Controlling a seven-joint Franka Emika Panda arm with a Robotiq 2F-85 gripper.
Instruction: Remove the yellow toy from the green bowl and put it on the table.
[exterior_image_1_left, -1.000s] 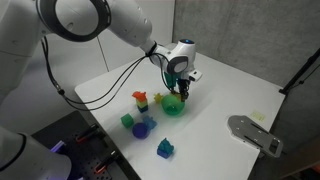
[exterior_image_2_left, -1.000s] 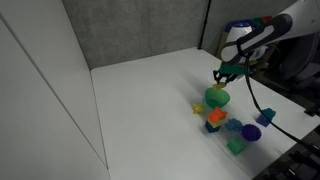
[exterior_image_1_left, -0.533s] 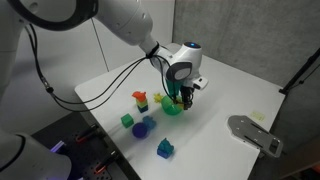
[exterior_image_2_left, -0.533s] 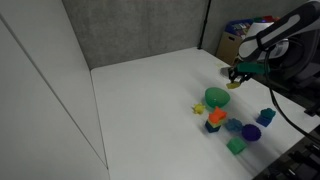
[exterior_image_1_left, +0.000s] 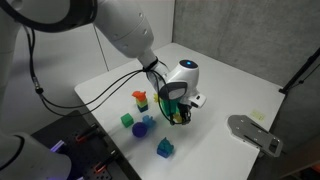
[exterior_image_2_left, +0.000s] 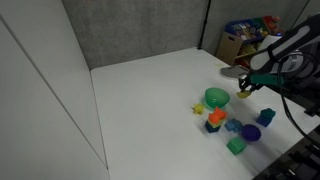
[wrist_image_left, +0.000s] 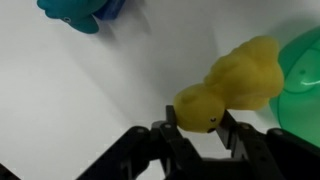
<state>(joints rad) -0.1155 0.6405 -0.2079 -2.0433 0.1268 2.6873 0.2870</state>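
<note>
The yellow toy (wrist_image_left: 236, 78) held beside the green bowl (wrist_image_left: 302, 78)
The gripper (wrist_image_left: 197, 120), clamped on it at lower centre, should lower gently onto bare table (wrist_image_left: 90, 100) before letting go.

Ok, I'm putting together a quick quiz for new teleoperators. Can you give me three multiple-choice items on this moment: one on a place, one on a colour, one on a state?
1. Where is the yellow toy relative to the green bowl?
A. Inside it
B. Beside it, outside the rim
C. Under it

2. What colour is the table?
A. White
B. Black
C. Brown

3. What state is the hand in?
A. Open and empty
B. Shut on the yellow toy
C. Shut on the green bowl

Answers:
1 B: the wrist view shows the toy against white tabletop, with the bowl's edge off to one side.
2 A: both exterior views show a plain white top.
3 B: in the wrist view the hand clamps the toy from both sides.
</note>
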